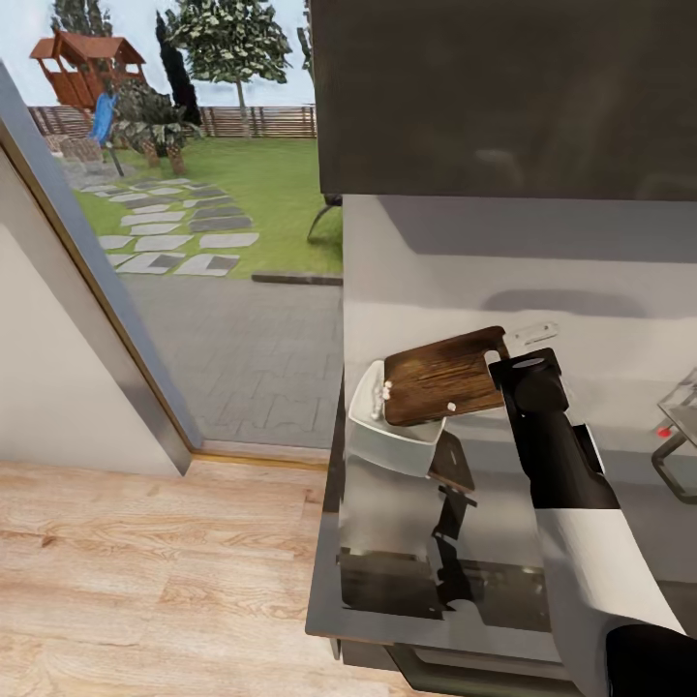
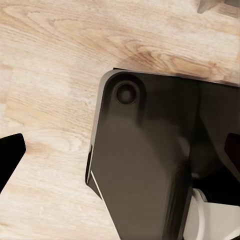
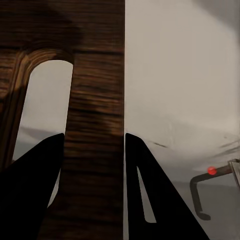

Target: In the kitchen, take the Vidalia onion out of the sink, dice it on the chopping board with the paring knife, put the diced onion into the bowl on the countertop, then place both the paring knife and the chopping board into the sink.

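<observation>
Clamping the chopping board [image 1: 444,376] over the bowl [image 1: 373,423], the right hand [image 3: 94,142] shows its slot close-up; left hand's state unclear.

The tilted chopping board [image 1: 447,375] covers the bowl [image 1: 382,426], blocking access from above; countertop [image 1: 581,329] rightward lies open.

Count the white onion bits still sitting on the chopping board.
3 visible: two at the lower end of the tilted chopping board over the bowl, at, one near its front edge. Others may be hidden.
</observation>
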### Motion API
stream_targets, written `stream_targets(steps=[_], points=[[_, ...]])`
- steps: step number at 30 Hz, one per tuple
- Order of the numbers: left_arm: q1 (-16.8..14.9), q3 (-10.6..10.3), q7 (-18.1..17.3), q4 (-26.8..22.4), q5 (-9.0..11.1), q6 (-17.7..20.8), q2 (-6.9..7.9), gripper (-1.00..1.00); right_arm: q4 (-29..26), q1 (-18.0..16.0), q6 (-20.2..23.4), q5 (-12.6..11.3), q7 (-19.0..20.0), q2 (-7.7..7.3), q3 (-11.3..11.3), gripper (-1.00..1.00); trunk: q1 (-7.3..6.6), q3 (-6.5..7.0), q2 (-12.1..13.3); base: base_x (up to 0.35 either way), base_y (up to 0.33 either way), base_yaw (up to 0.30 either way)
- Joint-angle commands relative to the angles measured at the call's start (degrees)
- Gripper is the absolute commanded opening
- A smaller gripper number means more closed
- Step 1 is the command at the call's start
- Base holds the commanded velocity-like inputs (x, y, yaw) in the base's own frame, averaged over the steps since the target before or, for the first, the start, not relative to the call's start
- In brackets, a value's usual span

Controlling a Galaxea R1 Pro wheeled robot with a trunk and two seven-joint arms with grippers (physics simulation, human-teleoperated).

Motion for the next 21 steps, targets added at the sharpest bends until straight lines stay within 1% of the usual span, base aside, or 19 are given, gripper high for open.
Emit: stream_targets(steps=[1, 9, 14, 21], points=[[0.0, -0.1, -0.3, -0.1, 0.6, 0.0, 0.05, 1.00, 0.2, 0.0, 0.2, 0.2, 0.6, 0.00, 0.0, -1.00, 0.04, -0.10, -0.1, 0.000, 0.000, 0.000], [0.0, -0.1, -0.3, -0.1, 0.6, 0.0, 0.06, 1.00, 0.2, 0.0, 0.2, 0.2, 0.6, -0.06, 0.0, -1.00, 0.04, -0.10, -0.1, 0.000, 0.000, 0.000], [0.0, -0.1, -0.4, -0.1, 0.6, 0.0, 0.06, 1.00, 0.2, 0.0, 0.2, 1.0, 0.6, -0.09, 0.0, -1.00, 0.04, -0.10, -0.1, 0.008, 0.000, 0.000], [0.0, -0.1, -0.4, -0.1, 0.6, 0.0, 0.04, 1.00, 0.2, 0.0, 0.2, 1.5, 0.6, -0.01, 0.0, -1.00, 0.04, -0.10, -0.1, 0.154, 0.000, 0.000]])
